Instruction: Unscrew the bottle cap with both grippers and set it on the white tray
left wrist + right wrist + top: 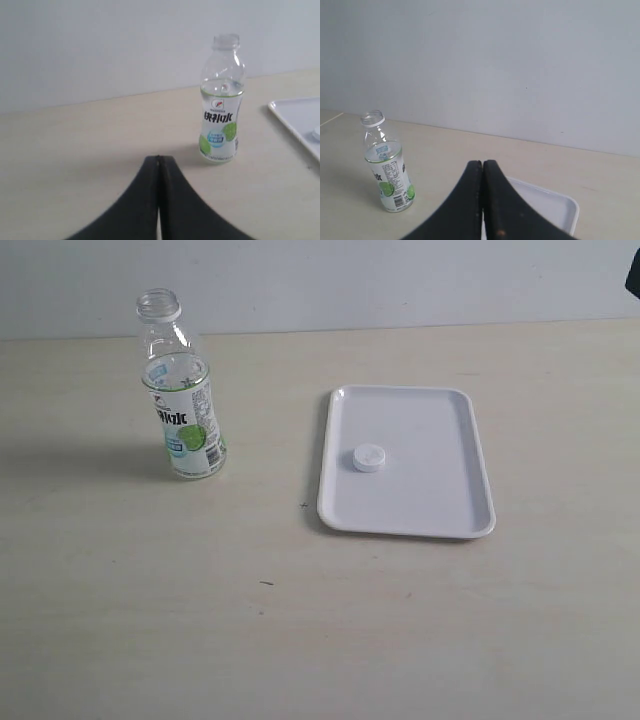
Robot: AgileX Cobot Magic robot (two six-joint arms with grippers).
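The cap (368, 458) sits flat on the tray (440, 510), toward its bottle side; the bottle (183, 400) stands open on the surface (300, 620), well apart. The left tool (159, 160) and right tool (483, 165) are both clenched on nothing, so it looks pretty much done. They'd just want to park clear of the bottle.

Pale table (300, 640) w/ bottle (182, 410) upright (uncapped) & white tray (430, 490) lying flat, well apart.
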